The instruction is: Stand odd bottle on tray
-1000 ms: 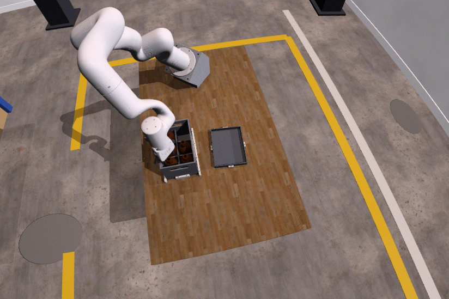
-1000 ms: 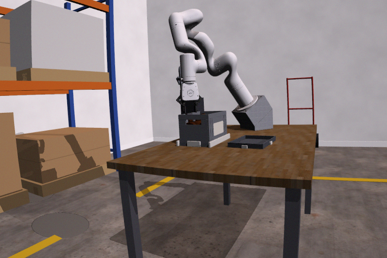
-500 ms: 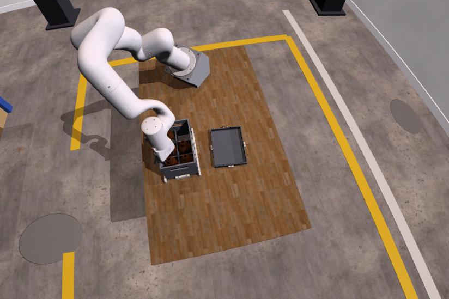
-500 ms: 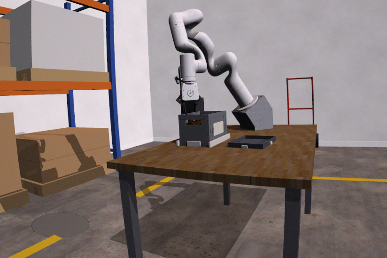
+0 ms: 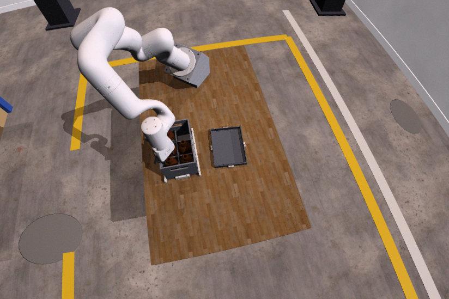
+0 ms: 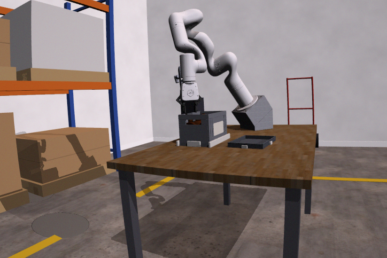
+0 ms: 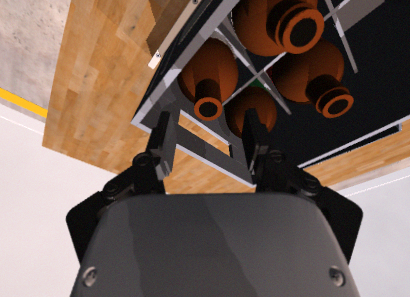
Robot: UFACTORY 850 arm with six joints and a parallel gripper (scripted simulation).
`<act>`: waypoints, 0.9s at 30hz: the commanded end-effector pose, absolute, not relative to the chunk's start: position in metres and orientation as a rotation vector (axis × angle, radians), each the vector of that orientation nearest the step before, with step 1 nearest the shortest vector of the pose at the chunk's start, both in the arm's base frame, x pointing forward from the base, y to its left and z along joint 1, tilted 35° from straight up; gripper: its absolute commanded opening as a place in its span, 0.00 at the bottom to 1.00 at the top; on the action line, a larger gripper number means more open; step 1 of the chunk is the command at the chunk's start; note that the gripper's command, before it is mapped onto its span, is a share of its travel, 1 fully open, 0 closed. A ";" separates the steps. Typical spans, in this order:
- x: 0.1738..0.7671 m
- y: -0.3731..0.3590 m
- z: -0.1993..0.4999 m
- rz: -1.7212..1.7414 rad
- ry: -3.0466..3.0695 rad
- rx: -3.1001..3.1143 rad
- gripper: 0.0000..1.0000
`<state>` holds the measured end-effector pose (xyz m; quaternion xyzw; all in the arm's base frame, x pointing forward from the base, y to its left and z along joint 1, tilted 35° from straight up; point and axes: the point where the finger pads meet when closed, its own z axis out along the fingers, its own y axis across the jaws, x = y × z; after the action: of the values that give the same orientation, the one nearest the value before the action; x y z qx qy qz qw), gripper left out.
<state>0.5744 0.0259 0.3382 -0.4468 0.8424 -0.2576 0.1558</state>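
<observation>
Hovering half-open and empty, gripper (image 7: 207,139) overlooks four visible bottles (image 7: 272,24) in one crate (image 6: 202,127).

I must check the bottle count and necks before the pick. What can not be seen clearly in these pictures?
- Fifth bottle: wrist view shows four; the gripper fingers cover part of one.
- Crate cells: in the top view the arm hides the near column.
- Neck widths: too small in the top and exterior views.
- Bottles from the side: crate wall hides them.
</observation>
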 end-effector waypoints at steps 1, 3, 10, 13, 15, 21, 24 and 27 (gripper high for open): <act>0.575 0.026 0.339 -0.738 2.411 -1.279 0.65; 0.575 0.026 0.339 -0.738 2.411 -1.279 0.65; 0.576 0.025 0.337 -0.738 2.411 -1.279 0.65; 0.576 0.025 0.336 -0.738 2.411 -1.279 0.65; 0.577 0.025 0.335 -0.738 2.411 -1.279 0.65; 0.580 0.023 0.331 -0.738 2.411 -1.279 0.65; 0.582 0.022 0.328 -0.738 2.411 -1.279 0.65; 0.584 0.021 0.325 -0.738 2.411 -1.279 0.65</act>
<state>0.5804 0.0223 0.3282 -0.4468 0.8425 -0.2575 0.1557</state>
